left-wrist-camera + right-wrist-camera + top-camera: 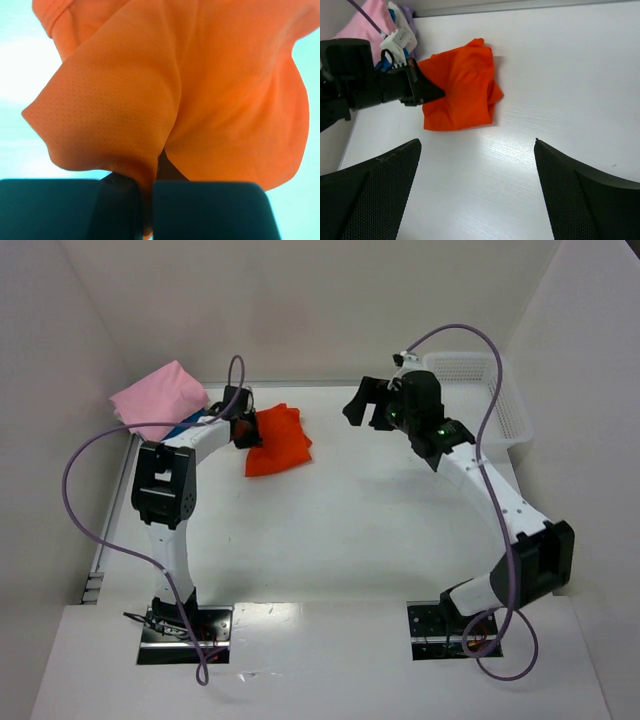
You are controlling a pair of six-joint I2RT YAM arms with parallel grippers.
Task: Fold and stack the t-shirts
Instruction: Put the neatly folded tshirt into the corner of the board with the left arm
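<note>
The orange t-shirt (pixel 277 441) lies folded on the white table left of centre; it also shows in the right wrist view (pixel 461 87) and fills the left wrist view (pixel 190 90). My left gripper (pixel 245 430) is shut on the orange shirt's left edge, with cloth pinched between its fingers (pixel 205 210). The pink t-shirt (pixel 158 396) lies folded at the back left, on top of a blue t-shirt (pixel 188 421) of which only an edge shows. My right gripper (pixel 366 406) is open and empty, raised above the table to the right of the orange shirt.
A white mesh basket (pixel 480 390) stands at the back right, behind my right arm. White walls close in the table on the left, back and right. Purple cables loop over both arms.
</note>
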